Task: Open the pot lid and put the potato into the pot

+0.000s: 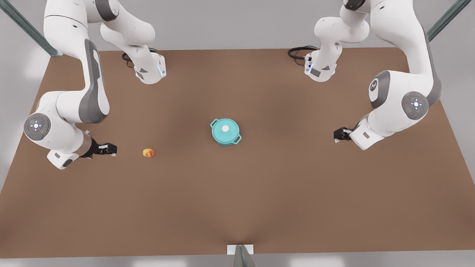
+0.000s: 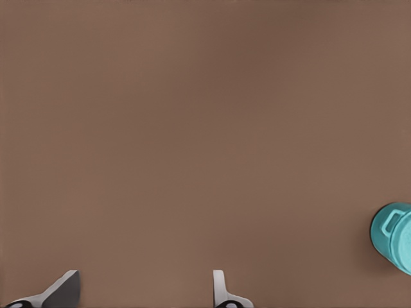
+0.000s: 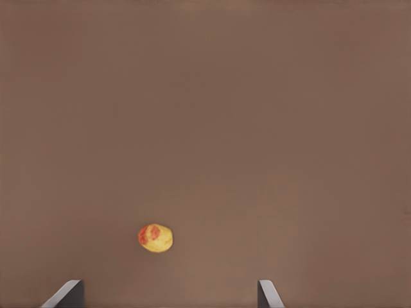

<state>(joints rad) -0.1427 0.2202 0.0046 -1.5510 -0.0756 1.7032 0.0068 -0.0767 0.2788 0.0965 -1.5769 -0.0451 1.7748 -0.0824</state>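
Right, the pot is sitting near the middle of the brown table, and the lid is lying flat on top of it, white knob showing at its centre, so the pot is shut. Two loop handles are poking out on opposite sides, one toward the far left and one toward the near right in the front view. The potato is lying on the bare table well off toward the front view's left of the pot, yellow with red patches, touching nothing. Now the arms: the right gripper is hanging well above the table at the front view's left, near the potato but apart from it, tips pointing its way. In the right wrist view its fingers are standing wide apart with nothing between them, and the potato is lying just ahead of them on the table. Over on the front view's right, the left gripper is also hovering high, well apart from the pot, pointing toward it. In the left wrist view its fingers are spread too, bare table between them, and the pot is peeking in at the frame's edge with one handle showing. Neither gripper is touching anything, and both are carrying nothing.
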